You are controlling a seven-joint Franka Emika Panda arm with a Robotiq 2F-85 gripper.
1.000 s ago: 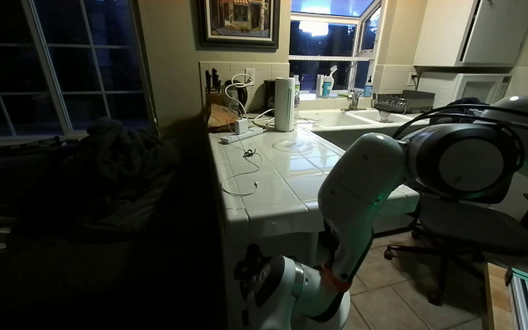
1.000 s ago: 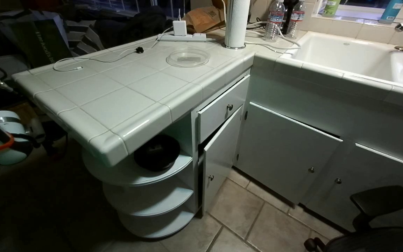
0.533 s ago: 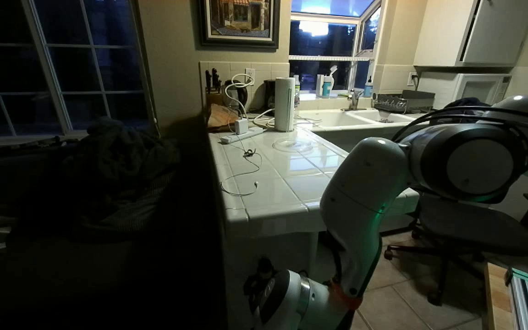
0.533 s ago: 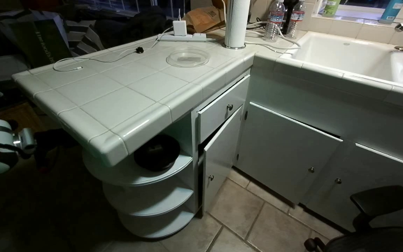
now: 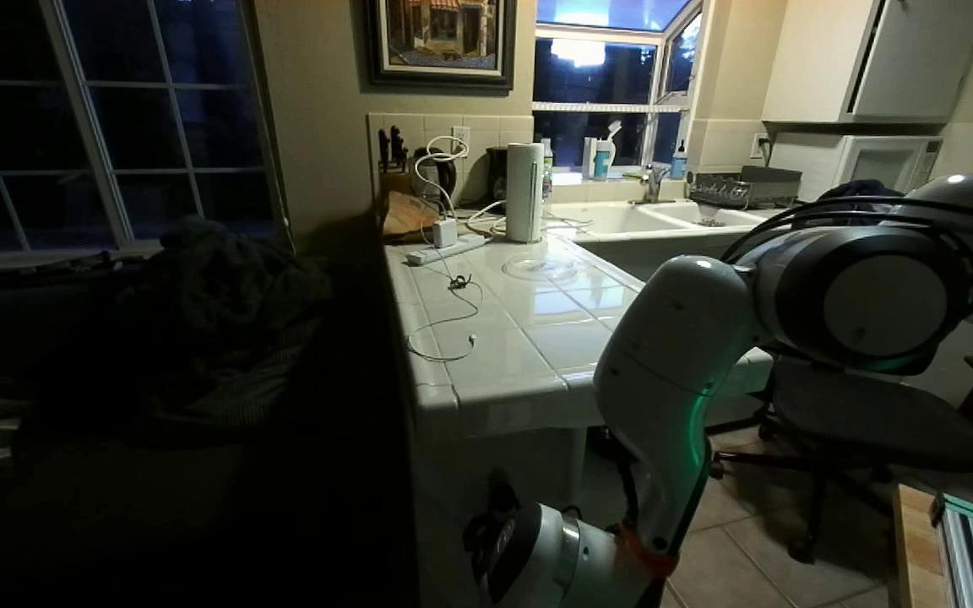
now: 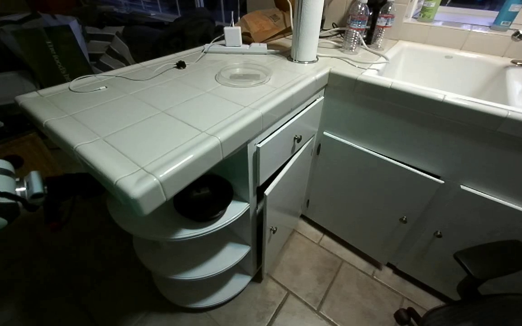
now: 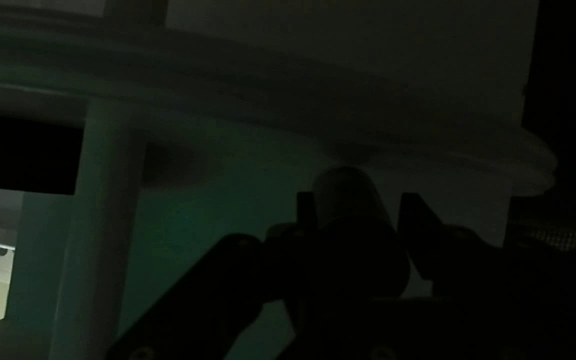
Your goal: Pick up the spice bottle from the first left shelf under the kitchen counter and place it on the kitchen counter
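Spice bottle (image 7: 350,197), made out only as a dim cylinder with a greyish length and a blackish end, is held in the black two-fingered gripper (image 7: 357,210); its fingers (image 7: 418,225) are set part-way apart, one to each side of the bottle, and the points of contact are lost in shadow. It is seen in the wrist view against the shaded white base (image 7: 193,210) of the long kitchen counter (image 6: 152,140) of glossy white square tiles, below the overhanging edge. By the counter's end, in an exterior view, the white jointed robot arm (image 5: 664,363) is bent low.

On the counter top are laid a thin white cable (image 6: 138,80) and a clear round plastic lid (image 6: 243,74); farther back are set a white power strip (image 6: 215,49) with a white block charger (image 6: 233,37), and an upright white paper-towel roll (image 6: 307,31). Below, rounded white shelves (image 6: 206,265) are stacked, the uppermost bearing a black round object (image 6: 203,199), and a white cabinet door (image 6: 288,213) is seen ajar.

Beside the counter a white double-basin sink (image 6: 437,77) is fitted. The floor is laid with beige square tiles (image 6: 306,267). A dark-framed painting (image 5: 444,34) is hung on the beige wall (image 5: 317,152), and the area by the large paned window (image 5: 157,118) is sunk in near-darkness.
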